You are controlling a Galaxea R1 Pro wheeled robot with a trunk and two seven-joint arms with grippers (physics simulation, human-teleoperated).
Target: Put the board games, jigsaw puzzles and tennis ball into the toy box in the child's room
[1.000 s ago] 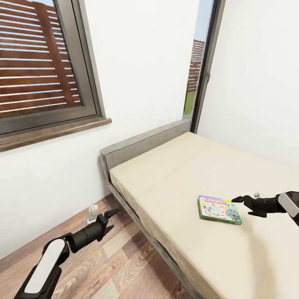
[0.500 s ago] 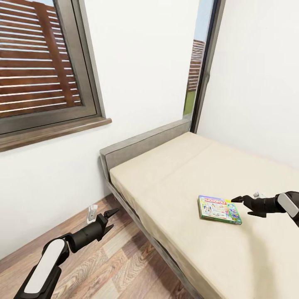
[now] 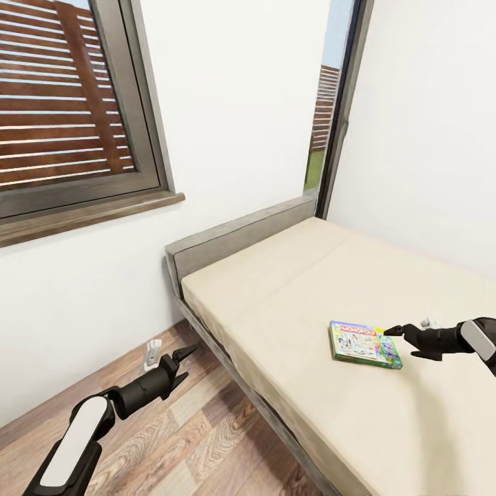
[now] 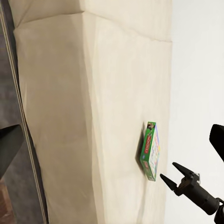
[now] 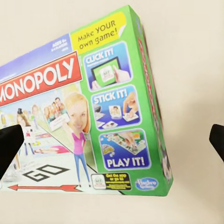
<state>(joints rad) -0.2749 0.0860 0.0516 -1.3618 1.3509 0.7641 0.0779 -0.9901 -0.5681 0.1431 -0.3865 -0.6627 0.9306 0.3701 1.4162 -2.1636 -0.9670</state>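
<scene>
White walls and a slatted window point(image 3: 62, 110) frame the child's room, where a bed point(image 3: 289, 289) with a bare beige mattress runs along the wall. Flat on the bed, well in from its footboard and toward the wall side, lies a green board game point(image 3: 364, 344), Monopoly by its lid. The right gripper point(image 3: 403, 334) hovers just beside the game's wall-side edge, its fingers spread wide, one over the box and the other past its edge, in the right wrist view point(image 5: 84, 116). A clean pickup likely calls for lowering squarely so the fingers straddle a box edge before closing, since the thin box lies flush on soft bedding. The left gripper point(image 3: 180, 364) hangs low over the wooden floor beside the bed, fingers parted, holding nothing.
</scene>
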